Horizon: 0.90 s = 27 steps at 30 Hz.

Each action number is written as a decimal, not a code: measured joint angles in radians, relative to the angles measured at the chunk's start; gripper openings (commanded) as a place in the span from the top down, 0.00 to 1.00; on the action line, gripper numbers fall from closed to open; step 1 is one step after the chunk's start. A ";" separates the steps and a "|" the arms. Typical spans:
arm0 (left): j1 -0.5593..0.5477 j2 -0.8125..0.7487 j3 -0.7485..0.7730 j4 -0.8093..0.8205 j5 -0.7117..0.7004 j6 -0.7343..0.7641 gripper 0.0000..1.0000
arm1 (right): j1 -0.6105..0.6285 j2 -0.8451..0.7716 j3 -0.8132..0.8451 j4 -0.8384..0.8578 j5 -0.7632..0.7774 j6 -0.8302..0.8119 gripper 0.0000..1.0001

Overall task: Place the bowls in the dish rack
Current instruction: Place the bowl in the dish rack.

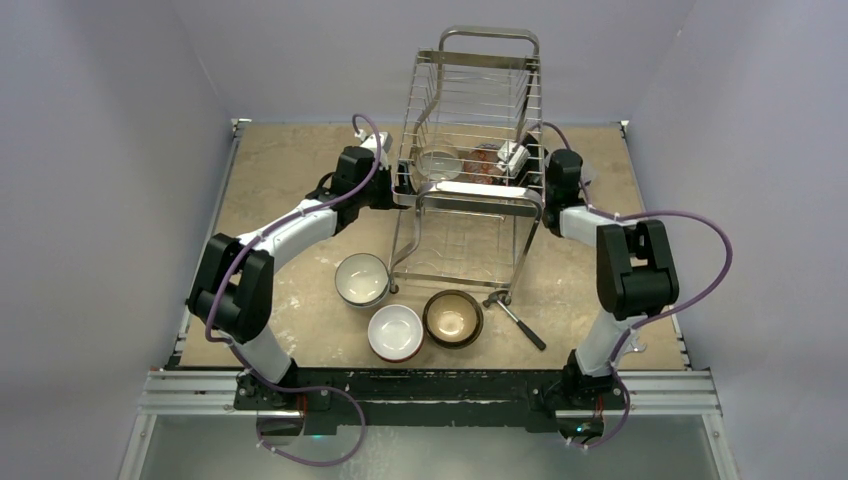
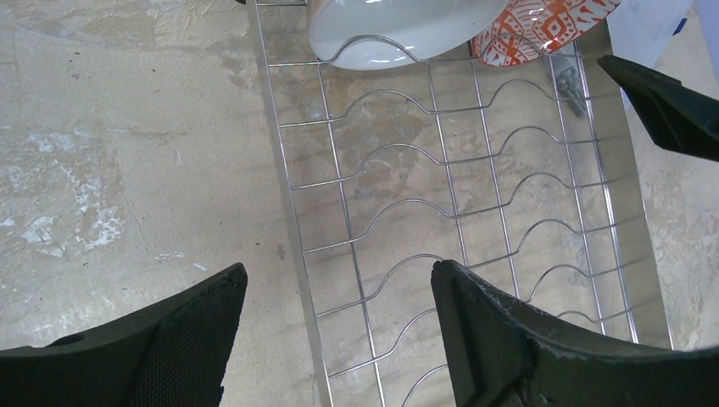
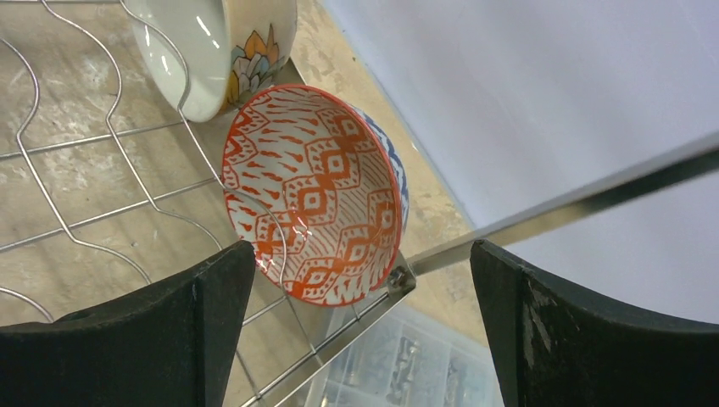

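The chrome dish rack [image 1: 478, 75] stands at the back middle. In its upper tier a white-inside bowl [image 1: 440, 162] and a red-and-white patterned bowl [image 1: 483, 166] lie tilted side by side. My left gripper [image 1: 398, 185] is open and empty at the rack's left edge, over the wire tier [image 2: 381, 212], beside the white bowl [image 2: 398, 30]. My right gripper [image 1: 514, 157] is open and empty at the rack's right side, just short of the patterned bowl [image 3: 314, 195]. Three bowls stand on the table in front: two white-inside [image 1: 395, 332], one copper-brown [image 1: 453, 318].
A dark-handled tool [image 1: 517, 318] lies by the rack's front right leg. A clear plastic compartment box [image 3: 407, 360] sits below the rack's corner. The rack's thin legs [image 1: 403, 250] stand between the arms. A finger of the right gripper [image 2: 670, 110] shows in the left wrist view.
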 measured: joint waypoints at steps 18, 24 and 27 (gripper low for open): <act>0.012 -0.066 -0.008 0.008 -0.114 0.016 0.19 | 0.000 -0.253 -0.388 0.459 0.312 0.498 0.01; 0.012 -0.082 -0.016 0.009 -0.172 0.019 0.18 | 0.000 -0.428 -0.543 0.491 0.465 0.679 0.01; 0.012 -0.090 -0.026 -0.001 -0.209 0.020 0.18 | 0.000 -0.491 -0.558 0.429 0.520 0.783 0.01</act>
